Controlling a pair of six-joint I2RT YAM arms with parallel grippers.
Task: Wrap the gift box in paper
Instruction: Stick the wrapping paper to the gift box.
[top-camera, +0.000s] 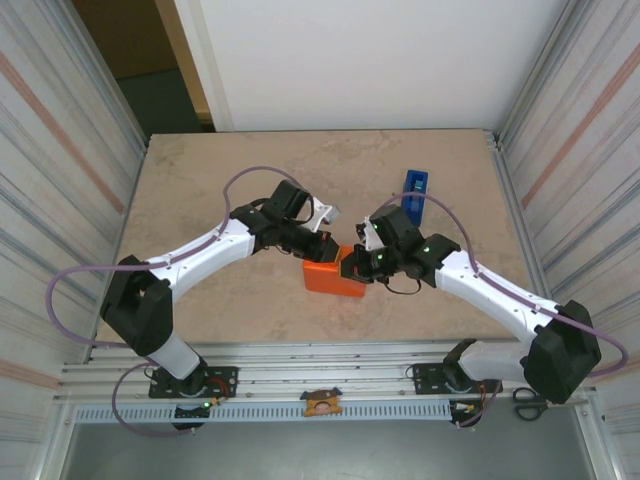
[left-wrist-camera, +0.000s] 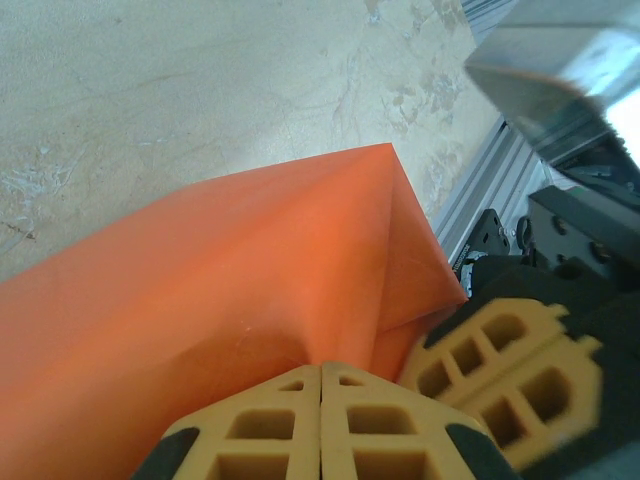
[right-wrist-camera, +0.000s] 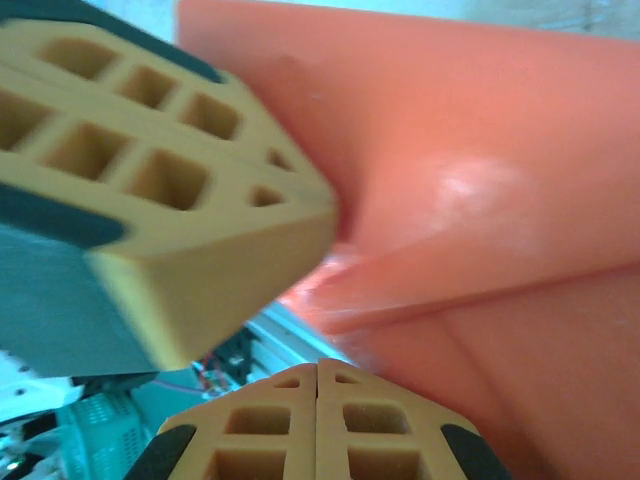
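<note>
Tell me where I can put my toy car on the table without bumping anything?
Bare table runs along the back wall, left of the blue dispenser. Another free patch lies at the near edge, between the arm bases, in front of the paper. The middle is crowded: the left end effector and right end effector pinch the paper there.

Your table (top-camera: 200, 180) is a flat beige top with a marbled stone look. On it you have the small squarish gift box (top-camera: 335, 278), covered in folded light orange paper (left-wrist-camera: 200, 300), near the middle, and a narrow blue tape dispenser (top-camera: 414, 185) farther back on the right, apart from the box
</note>
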